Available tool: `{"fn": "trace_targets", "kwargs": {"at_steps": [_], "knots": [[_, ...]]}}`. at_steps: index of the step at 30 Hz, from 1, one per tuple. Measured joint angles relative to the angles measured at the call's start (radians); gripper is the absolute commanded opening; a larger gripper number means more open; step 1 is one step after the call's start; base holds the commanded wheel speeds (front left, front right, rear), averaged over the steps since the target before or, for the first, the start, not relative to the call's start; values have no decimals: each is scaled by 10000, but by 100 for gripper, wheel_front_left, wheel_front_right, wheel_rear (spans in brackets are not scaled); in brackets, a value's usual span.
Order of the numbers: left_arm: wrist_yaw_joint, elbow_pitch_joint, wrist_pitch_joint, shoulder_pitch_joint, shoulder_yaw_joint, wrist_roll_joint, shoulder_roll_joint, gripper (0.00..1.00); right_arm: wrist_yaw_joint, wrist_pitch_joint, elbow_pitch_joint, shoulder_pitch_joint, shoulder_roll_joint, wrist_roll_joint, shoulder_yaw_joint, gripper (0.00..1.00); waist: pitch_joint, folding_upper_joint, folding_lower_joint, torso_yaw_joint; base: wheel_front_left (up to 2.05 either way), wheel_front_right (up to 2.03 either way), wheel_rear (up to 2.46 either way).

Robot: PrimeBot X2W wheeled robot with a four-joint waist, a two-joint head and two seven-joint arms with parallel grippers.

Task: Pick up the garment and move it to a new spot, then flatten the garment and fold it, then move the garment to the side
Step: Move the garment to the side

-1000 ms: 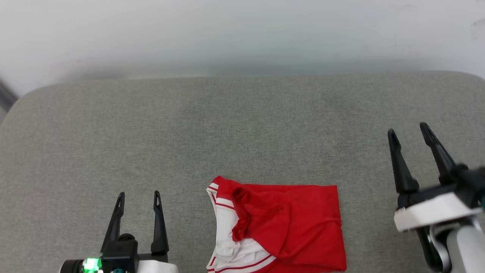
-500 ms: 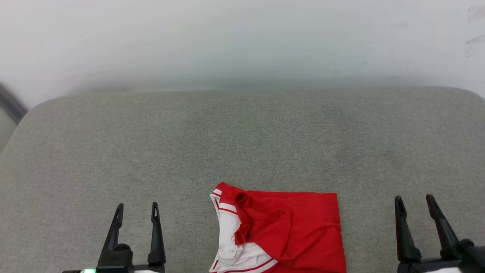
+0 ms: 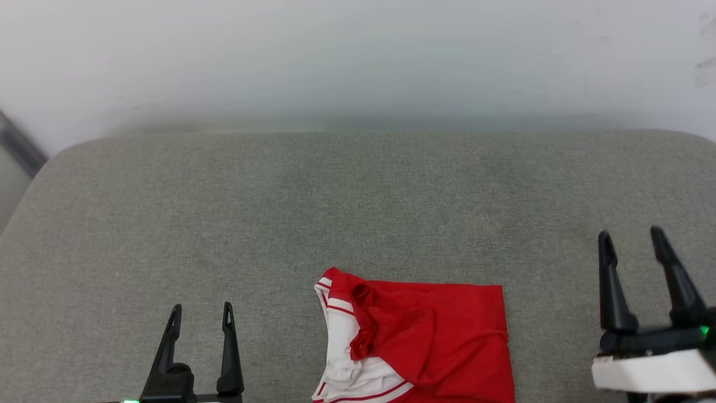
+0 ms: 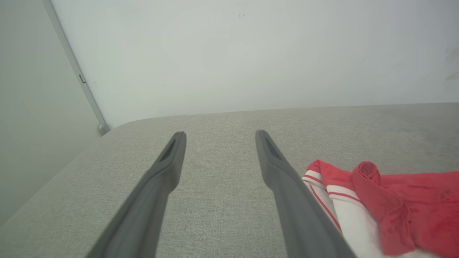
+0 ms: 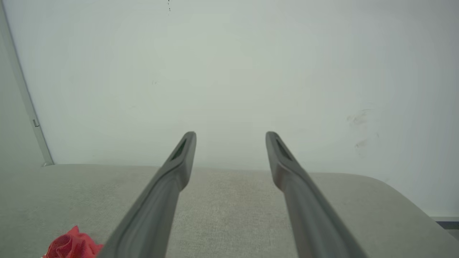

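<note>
The garment (image 3: 430, 341) lies folded into a red rectangle near the front edge of the grey cushion (image 3: 358, 212), its plain red face up and a white sleeve with red stripes showing at its left. In the left wrist view the garment (image 4: 394, 204) sits just right of the fingers. My left gripper (image 3: 202, 309) stands open to the garment's left, apart from it, holding nothing. Well to the right of the cloth my right gripper (image 3: 631, 235) hovers open and empty. A red corner of the garment (image 5: 70, 245) peeks in at the lower left of the right wrist view.
A pale wall (image 3: 358, 56) rises directly behind the cushion. A grey vertical strip (image 4: 77, 71) runs down the wall at the cushion's left end. The cushion's rounded right end (image 5: 394, 193) drops off beyond my right gripper.
The head camera has shifted, so the cushion sits lower in the picture. My right gripper dropped low, then rose again on the right. The left gripper and the garment stay put.
</note>
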Motion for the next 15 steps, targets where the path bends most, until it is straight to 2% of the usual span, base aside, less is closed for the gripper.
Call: {"fn": "trace_targets", "kwargs": {"at_steps": [3,5,7,9,11,15], "knots": [[-13,-15,0,-50,23,6,-29,100,-2,-2,-176,-1070,-527,-109,84,100,132,0,0,25,0,0,0],[-59,-31,0,-85,48,42,-35,100,4,117,-12,-1813,-1164,-270,416,100,230,0,0,41,0,0,0],[-71,-36,0,-159,58,48,-46,100,0,903,247,-2608,-1753,-184,771,100,325,0,0,56,0,0,0],[-98,-35,0,-217,71,58,-61,100,0,2617,604,-3226,-2443,278,1563,100,390,0,0,76,0,0,0],[-115,-17,0,-224,84,58,-71,100,6,4619,878,-3555,-3223,1252,2508,100,449,0,0,103,0,0,0],[-184,0,0,-428,96,58,-107,100,0,7444,878,-4375,-4387,3559,3312,100,627,0,0,161,0,0,0]]}}
